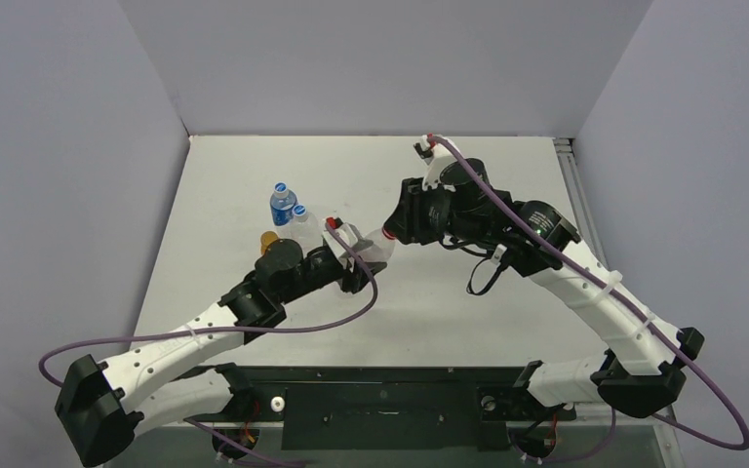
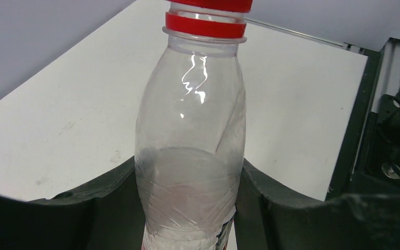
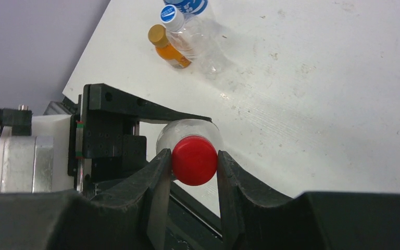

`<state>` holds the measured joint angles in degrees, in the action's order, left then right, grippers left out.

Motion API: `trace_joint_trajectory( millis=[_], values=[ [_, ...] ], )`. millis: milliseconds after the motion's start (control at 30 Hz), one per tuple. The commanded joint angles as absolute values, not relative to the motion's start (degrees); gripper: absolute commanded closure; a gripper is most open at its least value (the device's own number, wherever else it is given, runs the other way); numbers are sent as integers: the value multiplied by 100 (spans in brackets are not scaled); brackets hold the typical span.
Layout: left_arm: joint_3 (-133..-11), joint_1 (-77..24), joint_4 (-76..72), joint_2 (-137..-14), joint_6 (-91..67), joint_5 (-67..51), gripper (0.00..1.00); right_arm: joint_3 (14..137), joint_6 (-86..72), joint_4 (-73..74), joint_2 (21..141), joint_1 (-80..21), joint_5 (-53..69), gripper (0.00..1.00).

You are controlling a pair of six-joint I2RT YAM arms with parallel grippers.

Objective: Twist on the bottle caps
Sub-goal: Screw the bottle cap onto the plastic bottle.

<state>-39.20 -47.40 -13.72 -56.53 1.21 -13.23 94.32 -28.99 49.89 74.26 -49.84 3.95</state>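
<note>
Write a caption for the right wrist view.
Right end effector grips the red cap on the clear bottle held by the left end effector.

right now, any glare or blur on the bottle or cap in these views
left wrist: white glare streaks high on the clear bottle, lower half hazy; right wrist: red cap sharp, evenly lit, little glare; top external: soft even light, faint shadows on the table

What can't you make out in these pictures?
- Left wrist view: the red cap is cut off by the top edge; the clear bottle loses its base to the bottom edge.
- Top view: the orange-capped bottle is partly hidden behind the left arm.
- Right wrist view: threads, under the cap.
</note>
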Motion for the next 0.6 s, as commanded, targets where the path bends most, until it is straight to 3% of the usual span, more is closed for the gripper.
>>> trace_joint_trajectory(
  millis=[0,233,567],
  values=[
    [-4225,-4916,-2491,-5731,376,-13,100,9480,-3387,5608,7651,-5080,-283,77],
    [-4178,-5119,-3029,-6072,528,863,100,9517,-3906,5684,7868,-5069,-729,76],
    [-4099,-5150,-3249,-6478,514,1195,100,9872,-4218,5777,8054,-4986,-997,63]
  ],
)
